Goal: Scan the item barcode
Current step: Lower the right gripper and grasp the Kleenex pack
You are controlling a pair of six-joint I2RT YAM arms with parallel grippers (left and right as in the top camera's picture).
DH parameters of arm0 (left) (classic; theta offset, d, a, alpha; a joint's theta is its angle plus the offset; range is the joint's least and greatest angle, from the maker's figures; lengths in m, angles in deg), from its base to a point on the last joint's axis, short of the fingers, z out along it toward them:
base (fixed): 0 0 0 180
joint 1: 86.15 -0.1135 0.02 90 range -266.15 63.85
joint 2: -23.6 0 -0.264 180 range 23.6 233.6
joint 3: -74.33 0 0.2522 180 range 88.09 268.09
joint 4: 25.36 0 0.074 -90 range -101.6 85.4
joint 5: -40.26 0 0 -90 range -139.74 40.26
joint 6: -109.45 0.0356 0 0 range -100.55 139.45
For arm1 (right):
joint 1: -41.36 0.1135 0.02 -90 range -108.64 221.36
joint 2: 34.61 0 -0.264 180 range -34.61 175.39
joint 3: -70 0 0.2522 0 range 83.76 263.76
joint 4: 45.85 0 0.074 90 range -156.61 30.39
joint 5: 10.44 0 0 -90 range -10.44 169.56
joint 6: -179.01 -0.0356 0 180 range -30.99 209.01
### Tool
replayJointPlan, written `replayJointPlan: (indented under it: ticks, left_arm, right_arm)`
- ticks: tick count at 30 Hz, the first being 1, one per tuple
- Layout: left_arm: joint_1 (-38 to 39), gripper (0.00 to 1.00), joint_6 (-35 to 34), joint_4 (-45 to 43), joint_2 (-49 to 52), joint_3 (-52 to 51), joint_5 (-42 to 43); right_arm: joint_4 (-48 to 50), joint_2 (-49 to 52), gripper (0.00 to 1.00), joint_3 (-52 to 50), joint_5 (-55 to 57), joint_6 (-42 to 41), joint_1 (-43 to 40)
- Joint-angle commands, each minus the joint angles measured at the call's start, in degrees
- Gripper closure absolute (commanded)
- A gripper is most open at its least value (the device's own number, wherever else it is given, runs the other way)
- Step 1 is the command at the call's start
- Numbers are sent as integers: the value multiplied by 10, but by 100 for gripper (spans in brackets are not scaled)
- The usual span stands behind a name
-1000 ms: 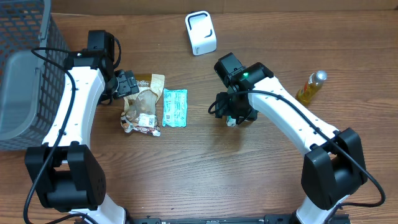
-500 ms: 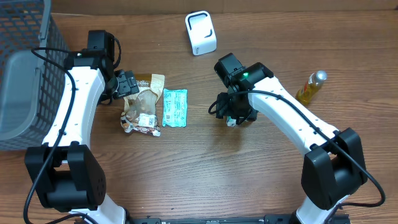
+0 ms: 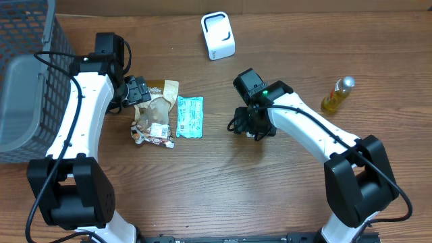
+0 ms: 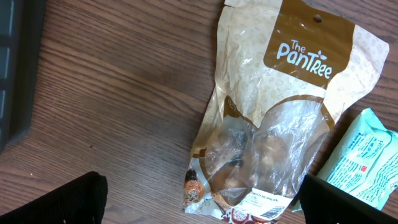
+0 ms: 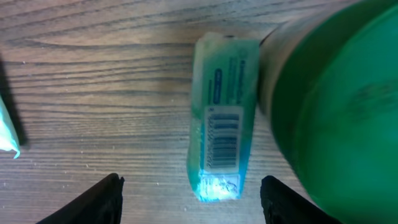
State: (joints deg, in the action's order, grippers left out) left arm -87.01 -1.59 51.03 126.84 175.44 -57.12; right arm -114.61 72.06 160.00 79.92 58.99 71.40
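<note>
Teal packet (image 5: 224,124) under right claw (image 5: 189,182), arm (image 3: 304,128) now slightly closer in.

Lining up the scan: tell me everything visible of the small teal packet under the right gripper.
The small teal packet looks like a soft plastic wrapper, teal and white, with blue printing and a black barcode facing up. It lies flat on the wooden table, between the right gripper's open fingers, ungripped. A blurred green object overlaps its right edge; contact is unclear.

Tan snack pouch (image 4: 273,124) with brown label; teal packet (image 5: 224,118) with striped barcode; white scanner (image 3: 218,36); brown woodgrain table (image 3: 223,189).
</note>
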Motion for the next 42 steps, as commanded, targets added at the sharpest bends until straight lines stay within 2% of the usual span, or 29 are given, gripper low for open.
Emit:
replayJointPlan:
  ticks: [1,13,17,22,37,38,42]
  left_arm:
    - [-2,0,-4,1,6,-3,-5]
    - [-2,0,-4,1,6,-3,-5]
    - [-2,0,-4,1,6,-3,-5]
    - [-2,0,-4,1,6,-3,-5]
    - [-2,0,-4,1,6,-3,-5]
    - [-2,0,-4,1,6,-3,-5]
    - [-2,0,-4,1,6,-3,-5]
  right_arm:
    - [28,-1,36,-20,7,-3,2]
    - [80,-1,40,-58,11,-2,2]
    - [80,-1,46,-58,11,-2,2]
    - [80,-1,69,-58,11,-2,2]
    - [80,-1,67,-58,30,-2,2]
    - [80,-1,60,-58,30,-2,2]
    - [82,-1,59,-58,30,-2,2]
